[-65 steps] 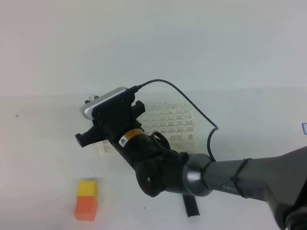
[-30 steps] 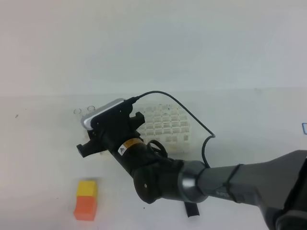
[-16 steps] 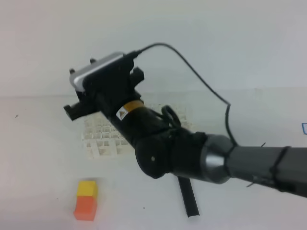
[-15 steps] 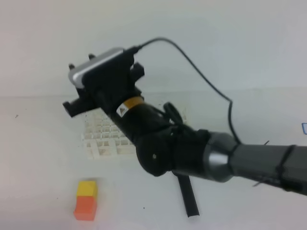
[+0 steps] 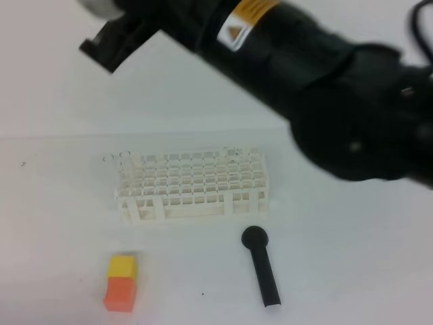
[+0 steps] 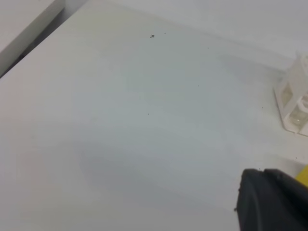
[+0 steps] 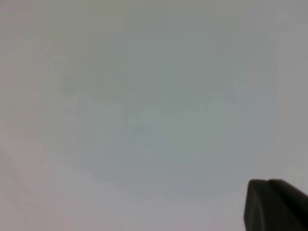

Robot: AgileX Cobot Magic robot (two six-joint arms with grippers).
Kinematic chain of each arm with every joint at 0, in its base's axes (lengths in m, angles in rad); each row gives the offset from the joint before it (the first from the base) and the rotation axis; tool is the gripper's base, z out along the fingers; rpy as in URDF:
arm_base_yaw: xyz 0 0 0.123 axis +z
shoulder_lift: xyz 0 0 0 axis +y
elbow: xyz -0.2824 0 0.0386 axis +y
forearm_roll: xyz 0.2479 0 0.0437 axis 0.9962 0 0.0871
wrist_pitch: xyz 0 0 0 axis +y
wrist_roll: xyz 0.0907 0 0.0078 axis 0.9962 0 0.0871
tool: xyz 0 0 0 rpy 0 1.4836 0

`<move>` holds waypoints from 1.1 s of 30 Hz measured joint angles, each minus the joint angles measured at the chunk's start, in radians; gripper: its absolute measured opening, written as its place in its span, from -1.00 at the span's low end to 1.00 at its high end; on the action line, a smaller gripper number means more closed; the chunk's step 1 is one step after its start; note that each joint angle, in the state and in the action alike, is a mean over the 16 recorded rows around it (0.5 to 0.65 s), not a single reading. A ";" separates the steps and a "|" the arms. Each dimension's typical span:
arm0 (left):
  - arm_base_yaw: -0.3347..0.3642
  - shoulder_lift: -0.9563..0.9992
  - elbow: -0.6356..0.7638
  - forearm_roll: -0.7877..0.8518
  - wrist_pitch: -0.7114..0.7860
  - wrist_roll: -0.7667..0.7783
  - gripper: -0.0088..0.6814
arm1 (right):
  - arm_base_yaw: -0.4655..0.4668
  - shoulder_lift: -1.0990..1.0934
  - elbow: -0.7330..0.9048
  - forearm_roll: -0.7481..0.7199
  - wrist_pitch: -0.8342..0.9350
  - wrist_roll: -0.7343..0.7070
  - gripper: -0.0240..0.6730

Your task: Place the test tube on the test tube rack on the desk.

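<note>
The white test tube rack stands on the desk in the middle of the high view. Faint clear rims of a test tube show at the rack's far left corner; whether it sits in a hole I cannot tell. My right gripper hangs high at the top left, blurred, with nothing seen in it, and the wrist view shows only a dark finger against a blank surface. The left wrist view has my left gripper low over the desk, shut and empty, with a rack corner at the right edge.
A black round-headed tool lies on the desk in front of the rack's right end. A yellow-and-orange block stands at the front left. The bulky right arm fills the upper right of the high view.
My right arm has swung up from the rack's left end to the top of the high view, uncovering the whole rack and the black tool. Its jaws have closed.
</note>
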 joint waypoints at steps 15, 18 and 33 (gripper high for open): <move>0.000 -0.001 -0.004 0.000 -0.001 -0.001 -0.98 | -0.030 -0.463 0.254 -0.193 0.479 -0.009 -0.93; 0.000 -0.001 -0.004 0.000 -0.001 -0.001 -0.98 | -0.069 -0.600 0.388 -0.204 0.499 -0.010 -0.93; 0.000 0.000 -0.008 -0.001 -0.001 -0.001 -0.98 | -0.474 -1.278 1.053 -0.115 0.514 -0.010 -0.94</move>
